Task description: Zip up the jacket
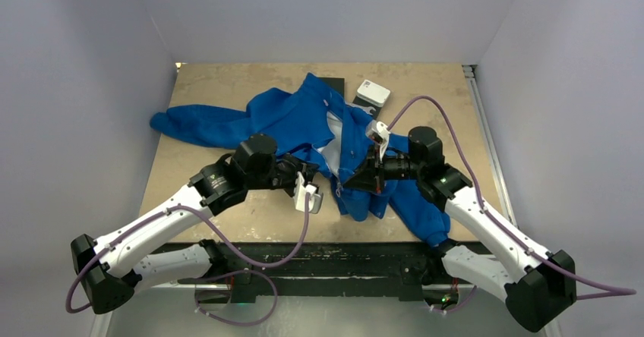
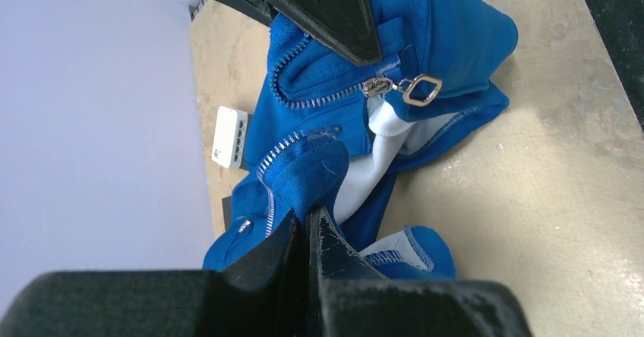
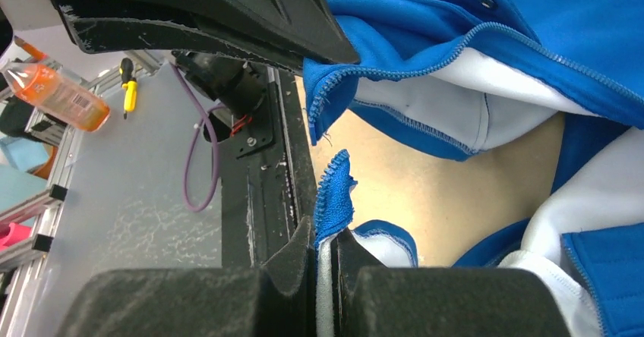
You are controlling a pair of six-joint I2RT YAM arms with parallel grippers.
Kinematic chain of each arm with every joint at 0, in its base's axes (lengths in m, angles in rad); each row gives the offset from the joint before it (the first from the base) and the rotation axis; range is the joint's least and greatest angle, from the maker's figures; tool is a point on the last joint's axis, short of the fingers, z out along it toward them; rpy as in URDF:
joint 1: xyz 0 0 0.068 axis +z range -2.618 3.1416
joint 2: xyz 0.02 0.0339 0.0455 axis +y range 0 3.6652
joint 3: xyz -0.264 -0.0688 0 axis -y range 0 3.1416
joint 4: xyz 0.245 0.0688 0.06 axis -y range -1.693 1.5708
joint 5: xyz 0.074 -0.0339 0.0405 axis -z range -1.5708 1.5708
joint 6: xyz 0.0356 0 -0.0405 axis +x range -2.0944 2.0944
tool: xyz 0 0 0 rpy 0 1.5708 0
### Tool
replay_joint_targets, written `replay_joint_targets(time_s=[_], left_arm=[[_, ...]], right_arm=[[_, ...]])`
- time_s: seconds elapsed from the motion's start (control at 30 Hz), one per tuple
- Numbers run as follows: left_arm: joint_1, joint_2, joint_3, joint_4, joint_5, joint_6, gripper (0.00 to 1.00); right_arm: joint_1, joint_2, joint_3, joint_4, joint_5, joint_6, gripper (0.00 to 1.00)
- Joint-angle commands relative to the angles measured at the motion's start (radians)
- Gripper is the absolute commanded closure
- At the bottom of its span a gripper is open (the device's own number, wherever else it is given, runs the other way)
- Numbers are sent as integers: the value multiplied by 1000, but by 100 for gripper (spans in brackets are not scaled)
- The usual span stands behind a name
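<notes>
Biggest thing first: the jacket sprawls across the table beyond both wrists, collar at the far end, hem nearest the arm bases and the front lying open, so its long axis runs straight out ahead of the fingertips. Both arms meet at that open hem, and each has a bite of it. The left gripper is clamped fully closed on the bottom corner of one front panel, with blue cloth bunched up just above its tips. The right gripper is pinched down too, with a thin fold of blue hem and pale lining sandwiched between its jaws. Now the detail that matters. From the left wrist, the held zipper tape rises directly ahead of the fingertips, while the other row of teeth lies beyond it, across a gap of white lining. On that far row sits the slider, with its pull tab dangling to the right. The dark tip of the right gripper presses the cloth just beside the slider, so the right arm is clearly the nearer one. I judge the next move must carry the left-held tape end forward across that gap and into the slider — the two edges are near, but not yet touching.
</notes>
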Motion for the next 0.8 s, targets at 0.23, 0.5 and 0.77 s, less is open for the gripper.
replay_joint_targets(time_s=[0.23, 0.5, 0.77], left_arm=[[3, -54, 13, 105, 60, -58, 100], [3, -56, 0, 216, -16, -196, 100], [3, -62, 8, 185, 11, -169, 100]], right_arm=[[6, -60, -7, 241, -65, 85, 100], [6, -104, -43, 330, -25, 96, 100], [3, -148, -120, 471, -162, 109, 100]])
